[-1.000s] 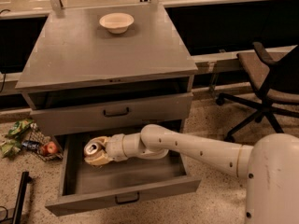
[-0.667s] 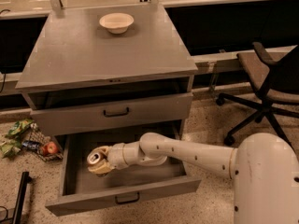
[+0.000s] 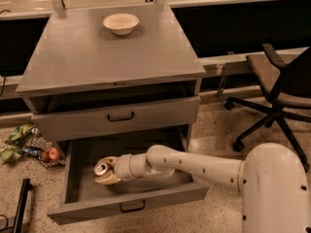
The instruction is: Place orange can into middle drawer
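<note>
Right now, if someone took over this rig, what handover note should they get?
Gripper: inside the open middle drawer, left side, opening around the orange can.
Orange can: low over the drawer floor; whether it touches cannot be told.
Done: drawer open, can brought into it.
Left: finish releasing the can, pull the arm out.
Elsewhere: cream bowl on the cabinet top; upper drawer is shut.

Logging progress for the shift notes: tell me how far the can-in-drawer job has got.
Done: the middle drawer is pulled open, and the orange can is down inside it, in its left half. In hand: the gripper is letting go of the can, tilted; whether it touches the drawer floor cannot be told. Left: finish letting go of the can and draw the arm out.
</note>
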You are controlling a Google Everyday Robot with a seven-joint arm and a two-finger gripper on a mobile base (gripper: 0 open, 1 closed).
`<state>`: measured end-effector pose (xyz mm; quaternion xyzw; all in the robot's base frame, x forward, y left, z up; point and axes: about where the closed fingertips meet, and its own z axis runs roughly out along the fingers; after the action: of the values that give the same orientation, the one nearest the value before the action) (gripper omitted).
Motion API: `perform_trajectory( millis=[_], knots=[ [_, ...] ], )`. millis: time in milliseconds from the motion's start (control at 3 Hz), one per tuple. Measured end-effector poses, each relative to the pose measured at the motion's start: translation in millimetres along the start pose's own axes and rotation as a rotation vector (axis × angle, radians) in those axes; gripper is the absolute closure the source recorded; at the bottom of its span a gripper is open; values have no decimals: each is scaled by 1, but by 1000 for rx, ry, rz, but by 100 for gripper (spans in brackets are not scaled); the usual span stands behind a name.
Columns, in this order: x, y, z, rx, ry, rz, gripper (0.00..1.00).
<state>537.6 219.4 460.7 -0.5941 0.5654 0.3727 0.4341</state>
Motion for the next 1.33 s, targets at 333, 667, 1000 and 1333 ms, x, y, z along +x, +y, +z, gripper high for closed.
perform_trajectory(
  millis=[333, 667, 1000, 1333],
  knots=[
    [11, -1, -2, 44, 14, -11, 30],
    [19, 0, -4, 71, 17, 1, 7],
    [23, 5, -9, 90, 26, 19, 0],
    [12, 11, -45, 173, 62, 74, 21]
  ],
)
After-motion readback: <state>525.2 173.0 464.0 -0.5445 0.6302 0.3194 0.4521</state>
